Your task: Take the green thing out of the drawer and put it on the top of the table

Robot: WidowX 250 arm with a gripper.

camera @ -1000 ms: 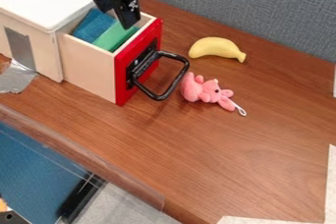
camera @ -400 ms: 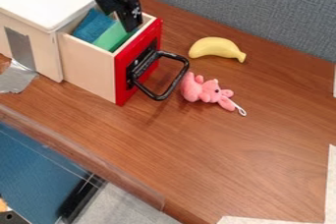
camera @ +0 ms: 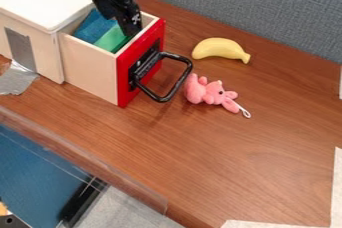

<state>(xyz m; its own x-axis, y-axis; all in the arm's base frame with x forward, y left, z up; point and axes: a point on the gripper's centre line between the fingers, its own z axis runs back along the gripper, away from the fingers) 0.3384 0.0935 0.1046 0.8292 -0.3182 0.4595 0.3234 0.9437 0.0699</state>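
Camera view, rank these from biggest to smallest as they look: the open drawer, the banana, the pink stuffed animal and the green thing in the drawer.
1. Open drawer
2. Banana and pink stuffed animal, too alike to rank
3. Green thing, by its visible part

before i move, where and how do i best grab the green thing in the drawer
Probably from straight above, by its exposed upper part: the green thing sits inside the open-topped drawer, whose sides would likely block a sideways approach.
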